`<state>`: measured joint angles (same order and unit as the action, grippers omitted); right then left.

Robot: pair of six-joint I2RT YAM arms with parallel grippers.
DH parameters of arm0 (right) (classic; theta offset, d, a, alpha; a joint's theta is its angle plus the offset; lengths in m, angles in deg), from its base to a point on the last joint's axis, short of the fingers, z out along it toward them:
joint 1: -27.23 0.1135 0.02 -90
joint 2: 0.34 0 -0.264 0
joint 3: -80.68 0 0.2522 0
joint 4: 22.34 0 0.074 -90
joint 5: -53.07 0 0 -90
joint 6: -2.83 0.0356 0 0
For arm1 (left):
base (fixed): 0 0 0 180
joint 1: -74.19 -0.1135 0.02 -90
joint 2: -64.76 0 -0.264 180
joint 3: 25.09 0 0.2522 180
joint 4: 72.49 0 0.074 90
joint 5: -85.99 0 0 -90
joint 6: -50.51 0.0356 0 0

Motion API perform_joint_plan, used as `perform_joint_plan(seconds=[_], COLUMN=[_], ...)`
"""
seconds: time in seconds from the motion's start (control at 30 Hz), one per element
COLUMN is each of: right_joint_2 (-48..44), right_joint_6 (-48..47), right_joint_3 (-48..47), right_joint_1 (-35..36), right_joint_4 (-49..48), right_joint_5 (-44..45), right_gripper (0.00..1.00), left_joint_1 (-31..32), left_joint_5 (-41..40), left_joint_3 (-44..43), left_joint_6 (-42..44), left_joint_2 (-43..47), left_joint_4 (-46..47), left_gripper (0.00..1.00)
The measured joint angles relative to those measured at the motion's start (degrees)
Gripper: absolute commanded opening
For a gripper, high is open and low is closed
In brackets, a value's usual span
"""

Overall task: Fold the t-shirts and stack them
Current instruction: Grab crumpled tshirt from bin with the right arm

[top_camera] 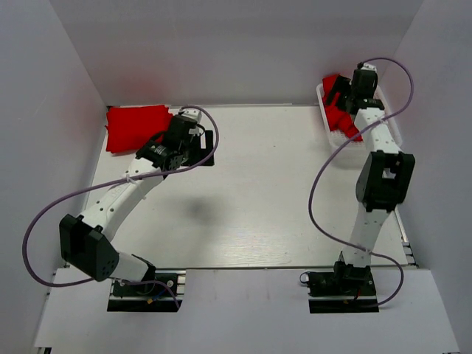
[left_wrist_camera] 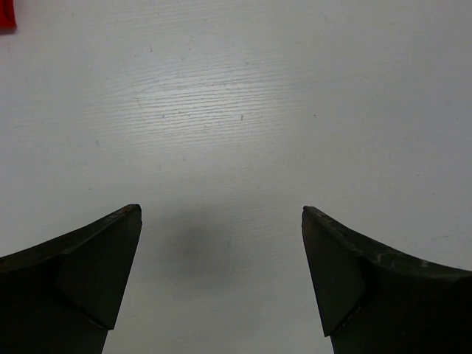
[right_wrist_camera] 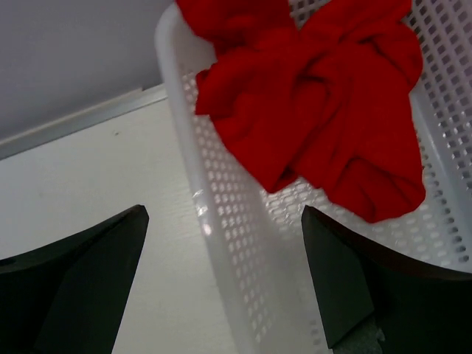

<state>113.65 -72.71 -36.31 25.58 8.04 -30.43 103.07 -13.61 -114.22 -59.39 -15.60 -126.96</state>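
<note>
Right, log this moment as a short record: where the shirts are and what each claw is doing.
folded t-shirts: flat red pile at the far left corner of the table; count unclear
crumpled t-shirts: bunched in the white mesh basket at the far right
left claw: open, empty, over bare table near the folded pile
right claw: open, empty, over the basket's wall, facing the crumpled cloth
work left: basket shirts not yet folded
</note>
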Motion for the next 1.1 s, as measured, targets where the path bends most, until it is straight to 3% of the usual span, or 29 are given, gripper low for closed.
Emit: perform_joint_plan(seconds=[0.2,0.47,0.57,0.6,0.67,0.7,0.77,0.93,1.1], right_joint_2=[17.7,29.1,32.7,33.3,33.6,33.6,33.6,31.0,22.2], right_joint_6=[-0.4,-0.3,-0.4,-0.3,0.0,0.2,0.3,1.1,-0.7], right_joint_3=[-19.2,-21.1,-22.8,-22.9,-22.9,-22.9,-22.9,-20.1,-16.6], right_joint_1=[-4.5,-5.9,-6.2,-6.2,-6.5,-6.7,-7.0,-7.7,-7.7], right_joint_4=[-1.7,-12.0,-14.1,-14.8,-15.7,-16.2,-17.7,-18.9,-16.8], right_joint_5=[-0.3,-1.5,-3.5,-4.2,-5.8,-6.6,-8.3,-10.4,-10.6], right_gripper=[0.9,0.9,0.78,0.64,0.45,0.21,0.0,0.0,0.0], left_joint_1=[-0.1,-0.1,-0.3,-0.4,-0.5,-0.6,-0.6,-0.6,-0.6], left_joint_5=[0.5,1.1,1.1,1.1,1.2,1.2,1.6,1.8,1.7], left_joint_3=[-1.8,-2.4,-2.4,-2.4,-2.8,-3.1,-3.1,-3.1,-1.7], left_joint_6=[2.1,4.6,5.1,5.3,5.7,5.9,6.4,7.0,7.2], left_joint_2=[-1.8,-1.8,-1.9,-2.0,-2.5,-2.8,-3.2,-3.5,-2.1], left_joint_4=[0.0,2.2,2.8,3.0,3.1,3.3,3.7,4.0,5.4], left_gripper=[1.0,1.0,1.0,1.0,1.0,1.0,1.0,1.0,1.0])
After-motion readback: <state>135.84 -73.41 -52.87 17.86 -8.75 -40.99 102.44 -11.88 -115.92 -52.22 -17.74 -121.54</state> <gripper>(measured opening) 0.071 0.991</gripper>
